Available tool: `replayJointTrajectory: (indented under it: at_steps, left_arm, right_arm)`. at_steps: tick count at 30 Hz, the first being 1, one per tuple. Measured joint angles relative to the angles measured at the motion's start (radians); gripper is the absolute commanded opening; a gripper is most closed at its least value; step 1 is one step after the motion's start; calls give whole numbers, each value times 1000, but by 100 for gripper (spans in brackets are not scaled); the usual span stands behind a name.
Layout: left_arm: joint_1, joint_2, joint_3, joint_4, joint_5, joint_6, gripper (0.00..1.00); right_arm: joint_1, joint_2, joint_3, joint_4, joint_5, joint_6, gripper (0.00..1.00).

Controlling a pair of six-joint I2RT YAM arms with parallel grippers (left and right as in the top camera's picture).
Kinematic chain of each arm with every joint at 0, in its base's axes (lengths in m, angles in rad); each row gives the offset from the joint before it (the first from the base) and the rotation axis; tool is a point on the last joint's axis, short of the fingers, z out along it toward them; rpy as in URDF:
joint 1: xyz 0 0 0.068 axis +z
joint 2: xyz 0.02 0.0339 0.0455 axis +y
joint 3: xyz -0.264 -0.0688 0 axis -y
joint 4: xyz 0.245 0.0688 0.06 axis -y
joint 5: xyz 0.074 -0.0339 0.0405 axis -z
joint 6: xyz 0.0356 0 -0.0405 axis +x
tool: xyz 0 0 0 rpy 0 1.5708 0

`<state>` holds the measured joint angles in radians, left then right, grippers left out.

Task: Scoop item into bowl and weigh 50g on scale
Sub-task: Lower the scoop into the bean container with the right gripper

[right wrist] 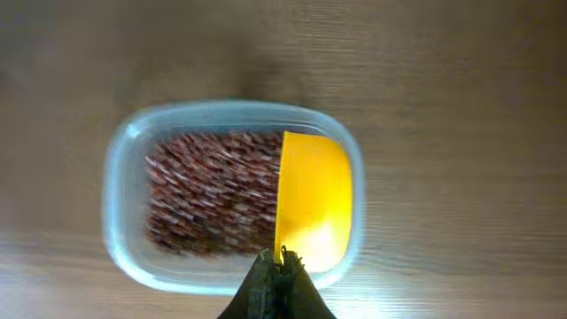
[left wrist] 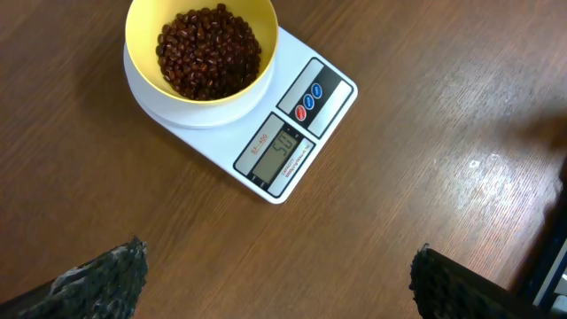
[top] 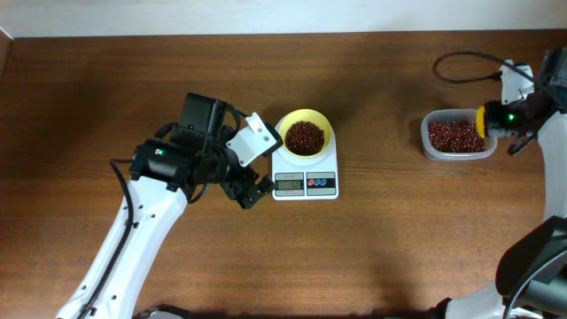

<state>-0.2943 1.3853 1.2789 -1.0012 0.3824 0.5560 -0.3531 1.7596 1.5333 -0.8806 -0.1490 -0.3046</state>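
Sitting heaped as beans (top: 305, 136) in the bowl (top: 325, 125) atop the scale (top: 306, 184), lying lengthwise far-to-near on the worktop (top: 399, 248), display end pointing nearward. Spreading left fingers (left wrist: 106, 275) wide beside it; clamping right fingers (right wrist: 266, 288) on the scoop (right wrist: 314, 204) over the tub (right wrist: 124, 177).

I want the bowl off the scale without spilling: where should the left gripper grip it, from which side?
Take the bowl by its rim on the left edge, nearest the open left gripper, coming down from above: one finger outside the wall, one inside. A bare yellow band shows above the beans, and the round wall sitting on the scale probably offers little side purchase.
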Motion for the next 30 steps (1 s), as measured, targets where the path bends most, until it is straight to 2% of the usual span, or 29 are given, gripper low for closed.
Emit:
replayJointTrajectory:
  at_steps: [2,4,6,9,13,19,25,30]
  left_arm:
    - [0,0,0,0,0,0,99]
    - [0,0,0,0,0,0,99]
    - [0,0,0,0,0,0,99]
    - [0,0,0,0,0,0,99]
    - [0,0,0,0,0,0,99]
    - [0,0,0,0,0,0,99]
    - [0,0,0,1,0,0,99]
    - [0,0,0,0,0,0,99]
  right_arm:
    - [0,0,0,0,-106,256,4]
    - [1,0,0,0,-183,443,4]
    - [1,-12,0,0,-216,595,4]
    - [0,-125,0,-2,-224,745,4]
    - [0,-180,0,-55,-222,853,4]
    - [0,-180,0,-84,-172,884,4]
    - [0,-178,-114,76,-179,925,4]
    - [0,-178,-126,110,-187,934,4]
